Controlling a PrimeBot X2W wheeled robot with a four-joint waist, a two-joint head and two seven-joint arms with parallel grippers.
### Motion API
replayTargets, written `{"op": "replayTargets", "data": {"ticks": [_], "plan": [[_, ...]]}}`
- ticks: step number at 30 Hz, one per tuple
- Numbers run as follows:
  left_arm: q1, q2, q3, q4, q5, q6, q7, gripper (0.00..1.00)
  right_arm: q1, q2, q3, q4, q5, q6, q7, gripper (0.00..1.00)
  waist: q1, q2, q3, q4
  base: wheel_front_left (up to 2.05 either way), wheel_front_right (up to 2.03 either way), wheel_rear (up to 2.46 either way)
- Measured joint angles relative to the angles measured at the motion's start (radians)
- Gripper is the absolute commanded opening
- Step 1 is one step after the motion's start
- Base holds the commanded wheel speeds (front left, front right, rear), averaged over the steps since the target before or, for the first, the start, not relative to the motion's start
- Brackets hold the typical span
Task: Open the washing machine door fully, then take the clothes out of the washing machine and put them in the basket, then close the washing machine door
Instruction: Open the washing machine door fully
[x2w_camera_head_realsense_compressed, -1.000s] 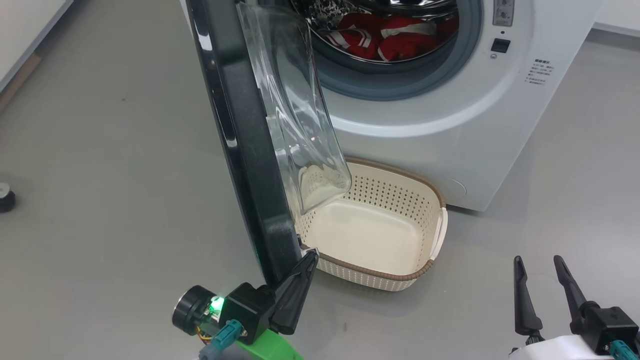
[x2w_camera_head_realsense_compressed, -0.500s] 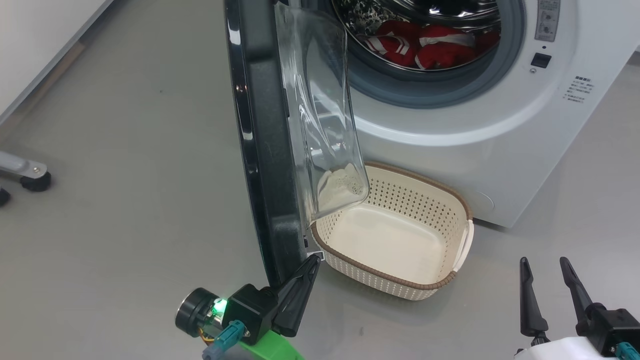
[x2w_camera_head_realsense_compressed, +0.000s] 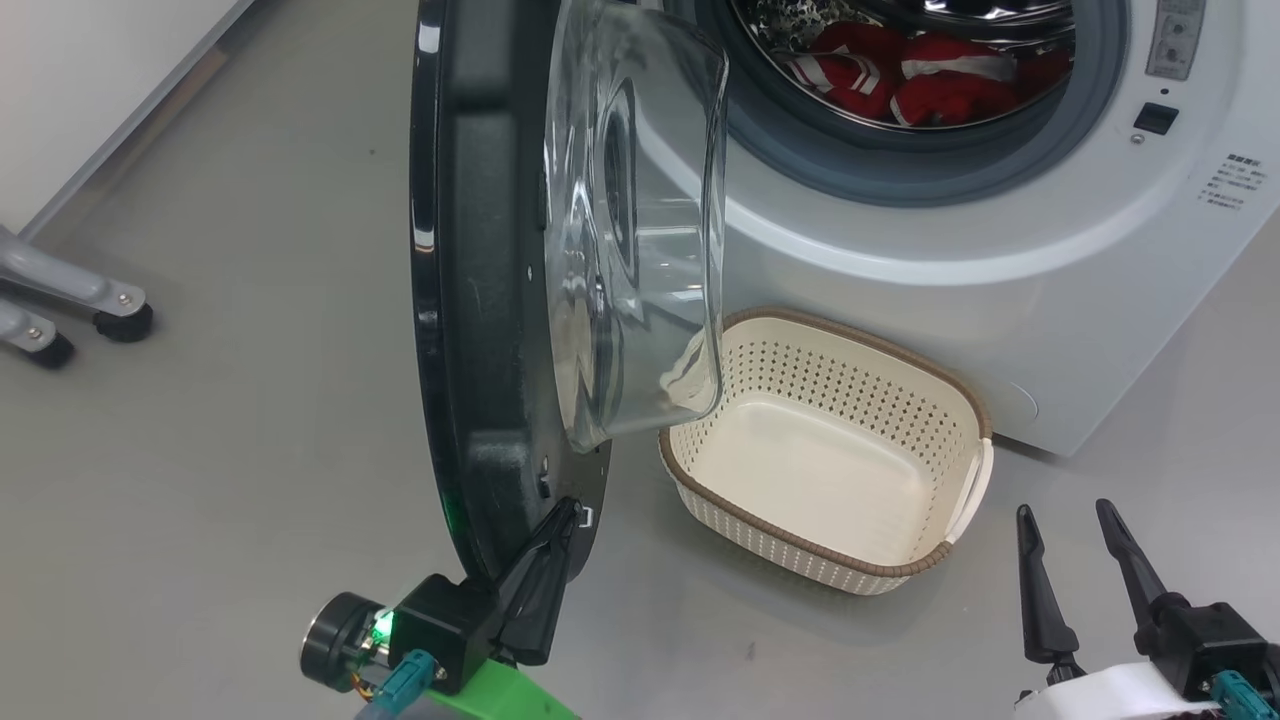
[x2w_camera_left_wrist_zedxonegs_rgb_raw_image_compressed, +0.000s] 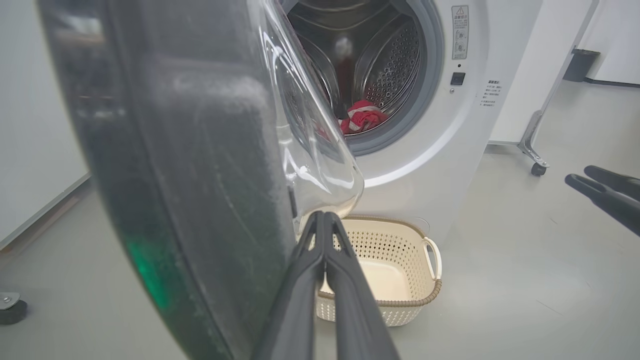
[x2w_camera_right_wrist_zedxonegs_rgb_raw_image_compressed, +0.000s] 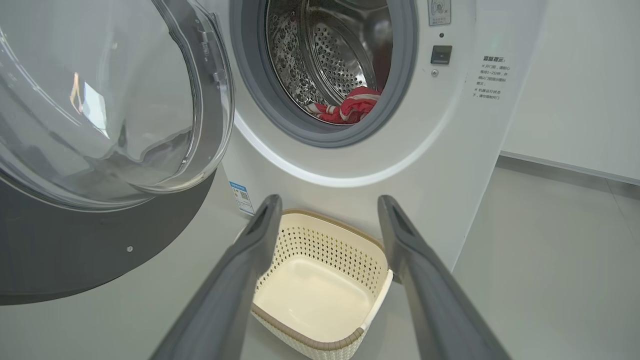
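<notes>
Head view: the left claw (x2w_camera_head_realsense_compressed: 565, 515), its 2 dark fingers clenched together on nothing, presses its tip against the lower inner edge of the large round, glossy black-rimmed washing machine door (x2w_camera_head_realsense_compressed: 480, 300). The door stands swung out roughly square to the big white front-loading washing machine (x2w_camera_head_realsense_compressed: 900, 250). Step 1, opening fully, appears to be in hand, and the next move likely calls for a wider outward push. The right claw (x2w_camera_head_realsense_compressed: 1065, 510) hangs released at lower right. Crumpled red clothes (x2w_camera_head_realsense_compressed: 900, 85) with white stripes lie in the perforated steel drum (x2w_camera_right_wrist_zedxonegs_rgb_raw_image_compressed: 340, 65). The small cream perforated plastic basket (x2w_camera_head_realsense_compressed: 830, 370), brown woven-look rim, sits empty on the smooth grey floor (x2w_camera_head_realsense_compressed: 200, 450) just before the machine, beside the door's bulging clear glass bowl (x2w_camera_head_realsense_compressed: 640, 250).
</notes>
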Motion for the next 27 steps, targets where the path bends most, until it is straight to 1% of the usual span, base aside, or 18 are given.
{"op": "replayTargets", "data": {"ticks": [5,12,21,27], "plan": [[0.005,-0.004,0.028,0.002,0.000,0.009,-0.022,0.00,-0.021,-0.005,0.001,0.006,-0.006,0.008,0.000,1.00,0.0000,0.0000,0.015,0.006,0.00,0.00,0.00],[0.016,-0.004,0.098,0.034,0.004,0.017,-0.038,0.00,-0.026,-0.007,-0.015,0.006,-0.006,0.007,0.000,1.00,0.0001,0.0000,0.023,0.006,0.00,0.00,0.00],[0.015,-0.004,0.230,0.093,0.024,0.025,-0.077,0.00,-0.025,-0.008,-0.048,-0.009,-0.013,-0.002,0.000,1.00,0.0000,0.0000,0.042,0.001,0.00,0.00,0.00],[0.013,-0.007,0.338,0.119,0.013,0.027,-0.115,0.00,-0.026,-0.011,-0.044,-0.020,-0.017,-0.002,0.000,1.00,0.0000,0.0000,0.055,-0.022,0.00,0.00,0.00]]}}
